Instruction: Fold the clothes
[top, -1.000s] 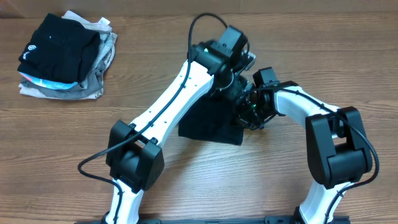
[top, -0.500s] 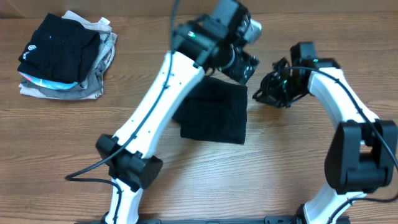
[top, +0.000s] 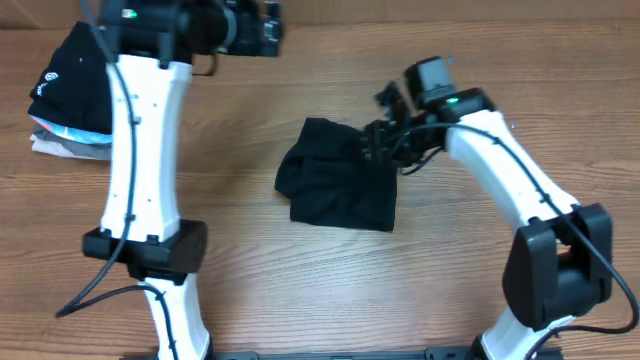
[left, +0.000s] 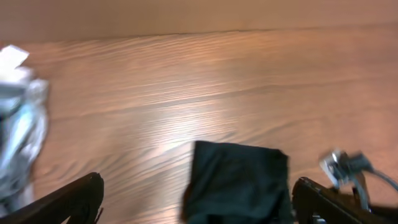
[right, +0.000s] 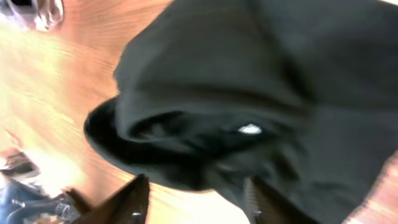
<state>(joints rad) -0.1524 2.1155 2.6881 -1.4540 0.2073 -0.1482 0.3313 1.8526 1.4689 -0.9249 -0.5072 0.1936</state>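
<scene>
The clothes, one black shirt (top: 340, 188), lie as a folded, slightly rumpled bundle mid-table. In the right wrist view the shirt (right: 261, 81) fills the frame, its small white tag (right: 250, 129) showing inside a fold. My right gripper (top: 382, 148) hovers at the bundle's upper right edge; it (right: 196, 182) is open, one finger over bare wood and the other over cloth, gripping nothing. My left gripper (top: 262, 28) is raised at the back left, far from the shirt. It (left: 196, 186) is wide open and looks down on the shirt (left: 239, 180).
A stack of folded garments (top: 70, 100), black with a round white logo on top and grey and white beneath, sits at the back left, partly behind the left arm (top: 145, 150). Its grey edge (left: 18, 130) shows in the left wrist view. The table is wood (top: 300, 290).
The left arm swung up and away from the shirt to the back left, opening wider. The right gripper came back from the right to above the shirt's upper right edge and opened.
</scene>
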